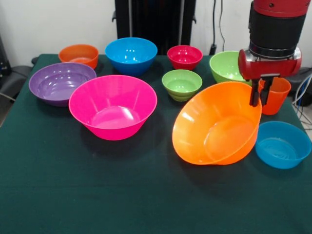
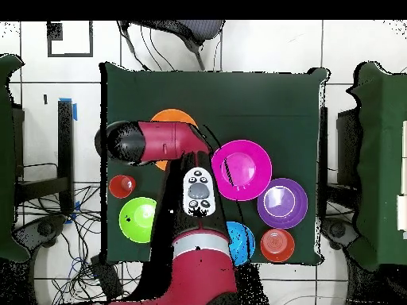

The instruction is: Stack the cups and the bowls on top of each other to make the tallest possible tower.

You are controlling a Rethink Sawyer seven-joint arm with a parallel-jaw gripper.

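My gripper (image 1: pixel 260 95) is shut on the far rim of the large orange bowl (image 1: pixel 217 122), which is tilted steeply with its opening facing the camera and its low edge just above the cloth. The orange tumbler (image 1: pixel 277 95) stands upright just behind the gripper. A small blue bowl (image 1: pixel 282 144) sits to the right of the tilted bowl. The large pink bowl (image 1: pixel 113 106) stands at the centre left. In the overhead view the arm (image 2: pixel 159 143) covers most of the orange bowl (image 2: pixel 173 119), and the gripper is hidden under it.
On the green cloth (image 1: pixel 97 195) stand a purple bowl (image 1: pixel 62 83), small orange bowl (image 1: pixel 78 54), medium blue bowl (image 1: pixel 130 55), small red bowl (image 1: pixel 185 57), small green bowl (image 1: pixel 182 84) and medium green bowl (image 1: pixel 225 66). Cables hang off the right edge.
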